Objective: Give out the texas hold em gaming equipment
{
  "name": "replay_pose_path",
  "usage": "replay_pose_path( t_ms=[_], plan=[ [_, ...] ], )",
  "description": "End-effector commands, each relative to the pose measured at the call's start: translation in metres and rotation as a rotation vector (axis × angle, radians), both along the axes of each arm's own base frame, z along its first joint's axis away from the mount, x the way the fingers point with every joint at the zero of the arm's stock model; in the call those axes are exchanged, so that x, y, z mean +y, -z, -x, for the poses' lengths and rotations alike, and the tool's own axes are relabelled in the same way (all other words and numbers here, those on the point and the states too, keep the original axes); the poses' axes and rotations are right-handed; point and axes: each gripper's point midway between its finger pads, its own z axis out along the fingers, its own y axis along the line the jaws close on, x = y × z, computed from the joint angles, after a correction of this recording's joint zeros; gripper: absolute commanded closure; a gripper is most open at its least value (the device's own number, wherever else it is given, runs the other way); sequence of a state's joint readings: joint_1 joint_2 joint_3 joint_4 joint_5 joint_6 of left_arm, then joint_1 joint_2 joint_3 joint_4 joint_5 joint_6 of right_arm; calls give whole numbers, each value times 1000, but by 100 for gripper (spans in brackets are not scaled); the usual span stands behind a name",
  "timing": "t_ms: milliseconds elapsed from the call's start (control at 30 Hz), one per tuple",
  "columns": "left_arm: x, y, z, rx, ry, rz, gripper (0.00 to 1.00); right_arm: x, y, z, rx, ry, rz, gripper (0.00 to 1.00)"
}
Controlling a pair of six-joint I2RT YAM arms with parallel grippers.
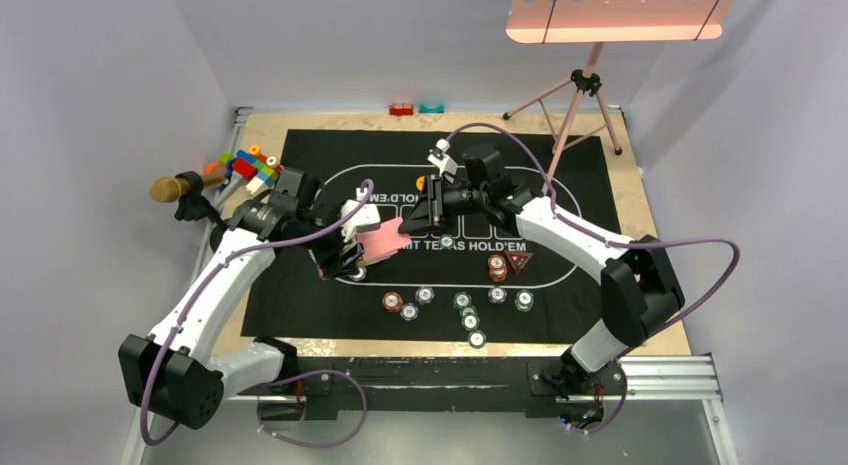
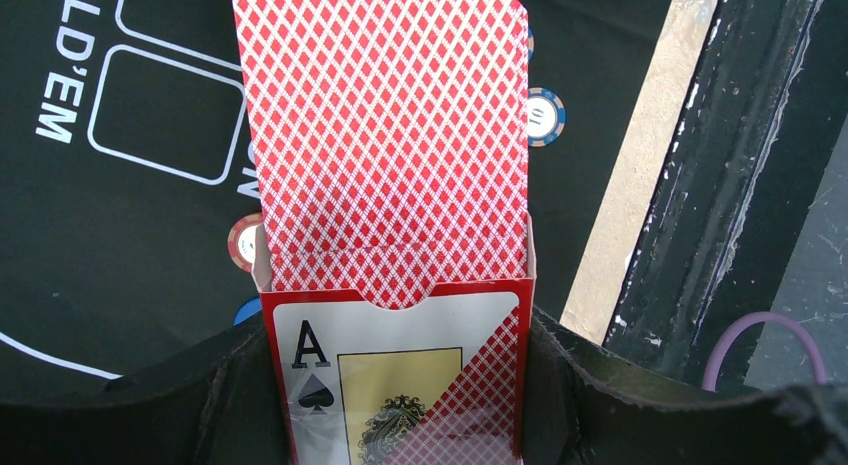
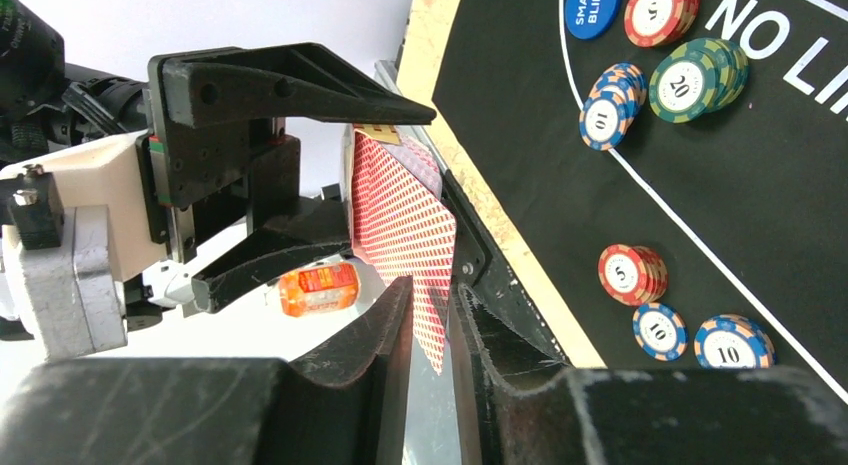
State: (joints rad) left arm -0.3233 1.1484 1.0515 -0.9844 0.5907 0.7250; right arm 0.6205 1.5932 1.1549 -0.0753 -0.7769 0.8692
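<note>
Cards (image 2: 380, 125) stick lengthwise out of their box (image 2: 400, 385) — left gripper (image 1: 340, 257) clenched on the box, right gripper (image 3: 430, 325) pinching their far end — above the mat's (image 1: 290, 305) left-centre. Chips (image 1: 462, 303) lie toward its front edge.

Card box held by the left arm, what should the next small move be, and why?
Probably pull the right pincer back to slide the cards out of the box. The left pincer clamps the box, the cards stick halfway out, and the right pincer pinches them.
</note>
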Motion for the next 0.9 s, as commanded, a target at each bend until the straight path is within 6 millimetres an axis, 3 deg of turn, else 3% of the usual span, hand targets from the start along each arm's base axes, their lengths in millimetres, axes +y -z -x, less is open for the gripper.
replay_pose_path(
  t_ms=[0, 167, 300, 500, 633, 867],
  plan=[
    [-10, -15, -4, -47, 22, 59, 100, -7, -22, 0, -57, -1, -29, 78],
    [-10, -15, -3, -48, 21, 60, 100, -7, -23, -1, -53, -5, -37, 86],
    [-9, -15, -3, -50, 20, 58, 100, -5, -23, 1, -11, -14, -72, 100],
    [-7, -16, -1, -50, 20, 55, 100, -12, -46, -4, 36, -9, -209, 100],
    [-6, -15, 0, -46, 20, 51, 100, -30, -59, -23, 2, 43, -211, 100],
    [-4, -15, 2, -45, 22, 47, 100, -57, -56, -55, -10, 131, -185, 100]
  ],
)
